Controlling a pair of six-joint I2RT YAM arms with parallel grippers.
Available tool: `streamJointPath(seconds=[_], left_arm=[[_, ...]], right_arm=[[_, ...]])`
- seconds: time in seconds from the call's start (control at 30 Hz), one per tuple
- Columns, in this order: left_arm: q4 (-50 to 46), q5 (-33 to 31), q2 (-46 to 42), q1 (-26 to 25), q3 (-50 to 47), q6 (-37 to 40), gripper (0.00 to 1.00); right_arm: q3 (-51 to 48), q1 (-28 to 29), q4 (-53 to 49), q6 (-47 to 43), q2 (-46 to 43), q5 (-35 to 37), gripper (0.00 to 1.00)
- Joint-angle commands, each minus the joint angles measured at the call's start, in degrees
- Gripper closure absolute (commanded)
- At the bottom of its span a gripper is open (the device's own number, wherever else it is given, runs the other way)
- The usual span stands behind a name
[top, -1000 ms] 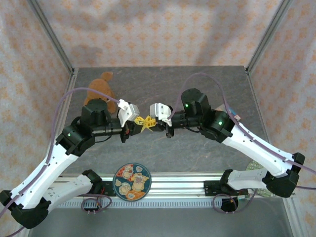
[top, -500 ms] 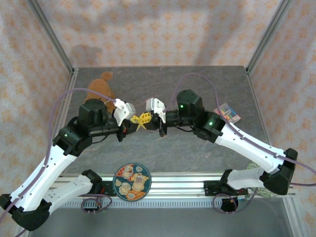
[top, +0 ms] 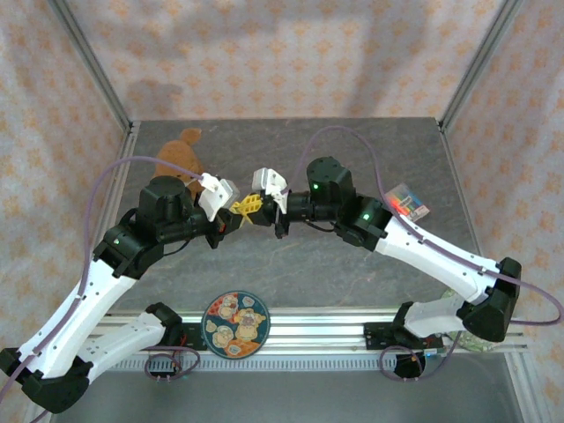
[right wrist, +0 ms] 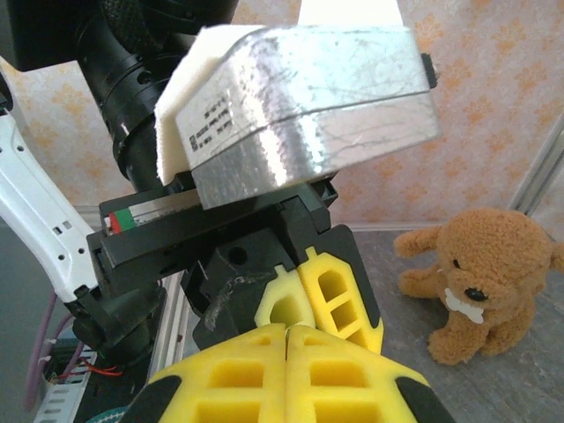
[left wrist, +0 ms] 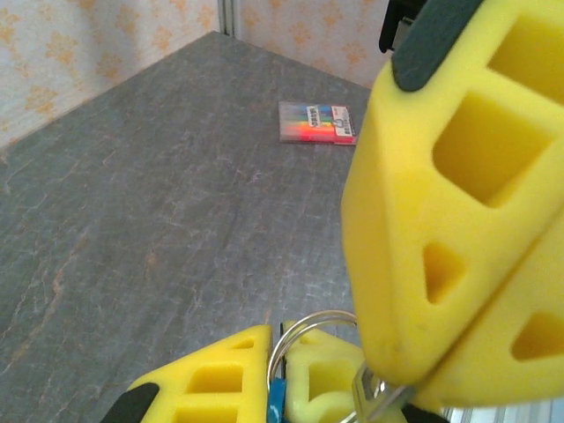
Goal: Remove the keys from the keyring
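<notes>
Both hands meet tip to tip above the bench (left wrist: 176, 194). The left hand (left wrist: 264, 381) is clamped on the keyring (left wrist: 295, 324). The right hand (right wrist: 286, 348), directly opposite and nearest the keys (left wrist: 381, 398), seems to pinch them; their long axis is unclear.

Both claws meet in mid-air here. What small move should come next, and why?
Probably ease the right claw away from the left claw with a slight twist: both are shut tip to tip, the left on the keyring, the right apparently on a key that looks threaded on it.
</notes>
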Motion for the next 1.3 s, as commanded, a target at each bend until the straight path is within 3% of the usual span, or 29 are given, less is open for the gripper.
streamJointPath(seconds=[0.0, 0.2, 0.8, 1.0, 1.17, 1.27], left_arm=[[20.2, 2.9, 3.6, -1.2, 2.2, -1.2, 1.00], [21.0, 3.3, 3.4, -1.1, 2.3, -1.9, 1.00], [22.8, -0.6, -1.1, -1.2, -1.0, -4.0, 1.00], [25.6, -5.2, -5.4, -1.2, -6.8, -5.7, 0.69], [26.2, -7.1, -8.0, -1.1, -9.6, -7.0, 0.44], [26.1, -8.4, -9.8, -1.2, -10.8, -7.0, 0.36]], right_arm=[[-1.2, 11.4, 2.6, 0.9, 4.8, -17.8, 1.00], [-7.4, 13.4, 16.2, 5.7, 4.7, -8.1, 1.00], [-9.3, 14.3, 18.7, 7.4, 5.7, 5.5, 1.00], [-11.6, 8.2, 27.4, 16.6, 1.3, 11.1, 1.00], [-11.8, 5.6, 27.8, 17.3, -1.7, 12.3, 1.00], [-12.0, 4.4, 28.1, 18.5, -2.9, 11.9, 1.00]])
